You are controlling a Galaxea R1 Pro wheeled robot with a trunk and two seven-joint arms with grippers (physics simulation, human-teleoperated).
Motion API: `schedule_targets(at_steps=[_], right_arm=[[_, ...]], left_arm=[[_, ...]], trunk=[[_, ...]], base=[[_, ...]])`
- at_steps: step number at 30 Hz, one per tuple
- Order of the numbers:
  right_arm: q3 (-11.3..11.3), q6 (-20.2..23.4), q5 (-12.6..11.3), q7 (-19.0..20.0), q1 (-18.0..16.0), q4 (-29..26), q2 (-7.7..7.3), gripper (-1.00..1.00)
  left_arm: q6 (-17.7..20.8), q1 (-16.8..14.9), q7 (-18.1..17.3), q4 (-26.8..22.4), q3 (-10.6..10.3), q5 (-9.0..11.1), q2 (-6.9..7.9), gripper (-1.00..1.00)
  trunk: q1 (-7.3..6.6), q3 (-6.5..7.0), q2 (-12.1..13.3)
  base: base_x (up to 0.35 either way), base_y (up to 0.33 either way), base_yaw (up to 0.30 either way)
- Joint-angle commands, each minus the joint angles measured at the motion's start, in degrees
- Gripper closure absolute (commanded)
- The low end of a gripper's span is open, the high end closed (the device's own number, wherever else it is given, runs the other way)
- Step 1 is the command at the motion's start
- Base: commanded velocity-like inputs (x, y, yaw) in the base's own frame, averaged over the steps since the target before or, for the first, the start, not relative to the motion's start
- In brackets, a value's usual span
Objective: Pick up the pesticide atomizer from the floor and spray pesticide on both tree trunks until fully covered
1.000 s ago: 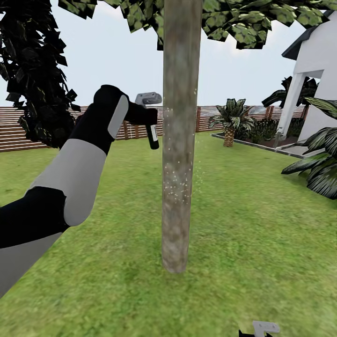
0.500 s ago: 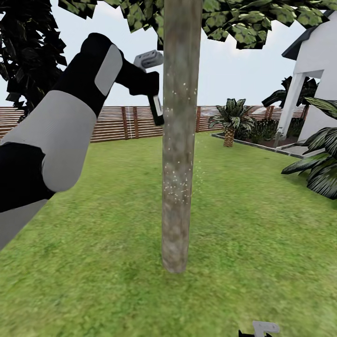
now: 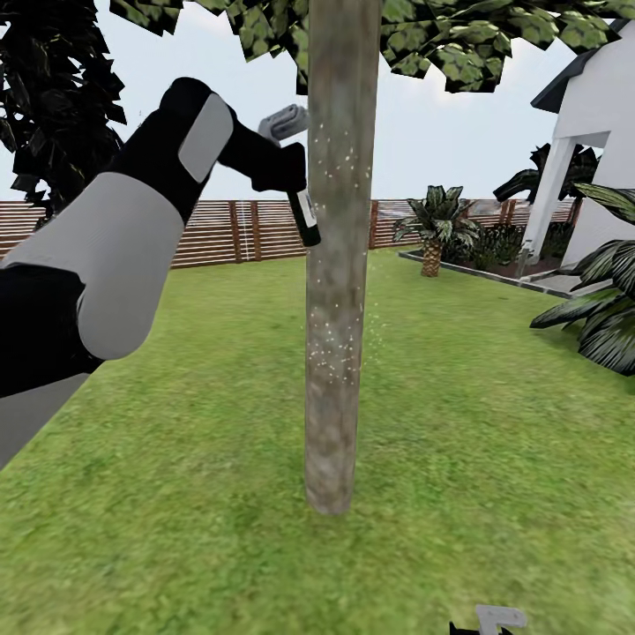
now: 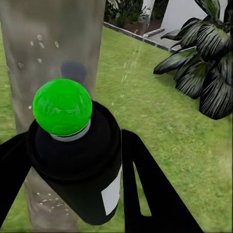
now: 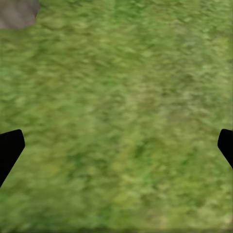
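Outdoors, the garden's lawn (image 3: 459,423) spreads around one tall tree trunk (image 3: 337,291), the landmark for everything else, with the slatted fence (image 3: 220,231) well behind it. White specks of spray dot the bark from upper to middle height; the lowest stretch near the grass looks bare, so coverage seems partial. Raised beside the trunk's upper part, the left gripper (image 3: 280,168) is clamped around the pesticide atomizer (image 3: 305,216), its fingers (image 4: 145,189) pressing either side of the dark bottle. From the wrist, the bottle's green dot (image 4: 62,107) faces the bark close up, probably so the mist lands on the trunk rather than drifting past. Low down, away from the trunk, the right gripper (image 5: 116,145) hangs spread wide over grass, holding nothing, apparently kept clear of the spraying.
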Motion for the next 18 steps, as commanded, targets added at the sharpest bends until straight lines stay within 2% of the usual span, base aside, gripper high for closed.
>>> schedule_targets(at_steps=[1,5,12,18], right_arm=[[0.5,-0.4,-0.6,0.0,-0.1,0.2,0.02,-1.00],[0.5,-0.4,-0.6,0.0,-0.1,0.2,0.02,-1.00],[0.5,-0.4,-0.6,0.0,-0.1,0.2,0.01,-1.00],[0.5,-0.4,-0.6,0.0,-0.1,0.2,0.02,-1.00]], left_arm=[[0.1,-0.1,-0.3,0.8,0.0,0.4,0.00,1.00],[0.0,-0.1,-0.3,1.9,0.1,1.0,0.00,1.00],[-0.4,-0.1,-0.4,7.8,0.2,1.2,0.00,1.00],[-2.6,-0.1,-0.4,13.4,0.3,1.2,0.00,1.00]], trunk=[[0.02,-0.10,-0.1],[0.02,-0.10,-0.1],[0.02,-0.10,-0.1],[0.02,-0.10,-0.1]], base=[[0.000,0.000,0.000],[0.000,0.000,0.000],[0.000,0.000,0.000],[0.000,0.000,0.000]])
